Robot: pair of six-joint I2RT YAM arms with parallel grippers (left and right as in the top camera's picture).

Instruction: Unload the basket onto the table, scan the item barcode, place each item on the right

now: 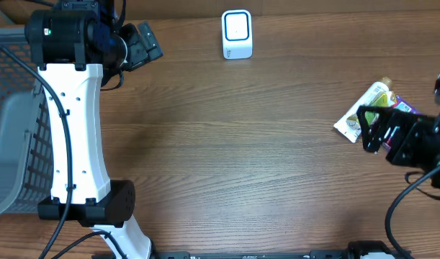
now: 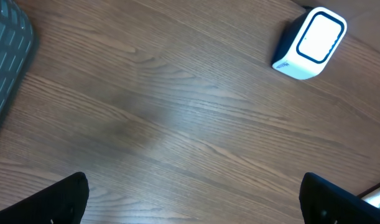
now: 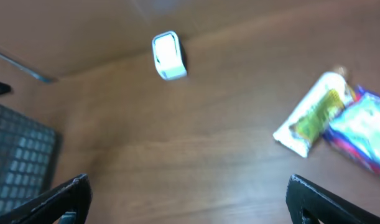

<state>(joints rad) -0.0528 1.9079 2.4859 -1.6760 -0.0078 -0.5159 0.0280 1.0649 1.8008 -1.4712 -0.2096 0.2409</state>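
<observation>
The white barcode scanner with a blue-rimmed face stands at the back middle of the table; it also shows in the left wrist view as the scanner and in the right wrist view as the scanner. Two items lie at the right: a white and green pouch and a blue and purple packet touching it. My right gripper hangs open just in front of them, holding nothing. My left gripper is open and empty over bare wood, left of the scanner.
A grey mesh basket stands at the table's left edge, beside the left arm; its corner shows as the basket and the basket. Bare wood table lies between the two arms.
</observation>
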